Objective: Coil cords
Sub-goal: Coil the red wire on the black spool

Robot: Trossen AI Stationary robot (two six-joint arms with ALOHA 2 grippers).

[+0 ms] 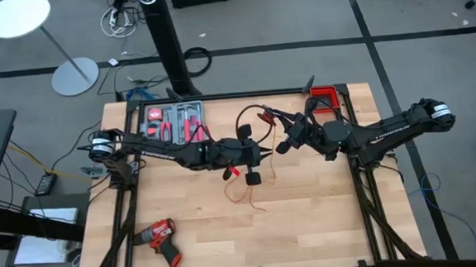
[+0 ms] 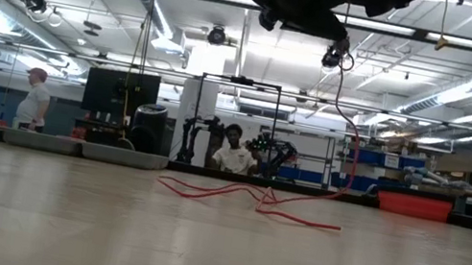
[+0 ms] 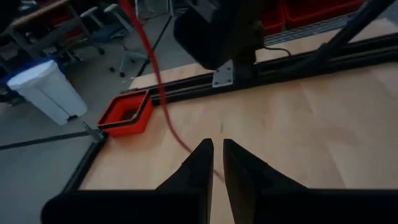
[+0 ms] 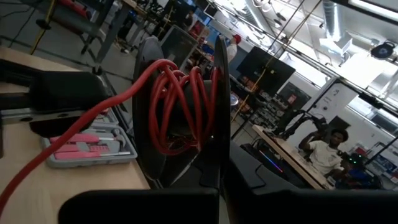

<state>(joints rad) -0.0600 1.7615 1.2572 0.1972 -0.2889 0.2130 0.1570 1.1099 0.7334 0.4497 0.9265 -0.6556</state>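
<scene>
Red wire (image 4: 180,102) coiled in right gripper (image 4: 214,134)

In the high view, the thin bright red wire (image 1: 253,116) is too fine to trace where it passes under the two dark arms, so its ends and crossings stay unclear. The thicker black cable cannot be picked out against the dark arms.

In the low view, both arms are cut off by the upper edge, and the red wire's climb ends in shadow there.

In the right wrist view, the dark fingers (image 4: 214,112) cover part of the red wire bundle, and the grey tray of red-handled hand tools (image 4: 87,148) is partly blocked.
</scene>
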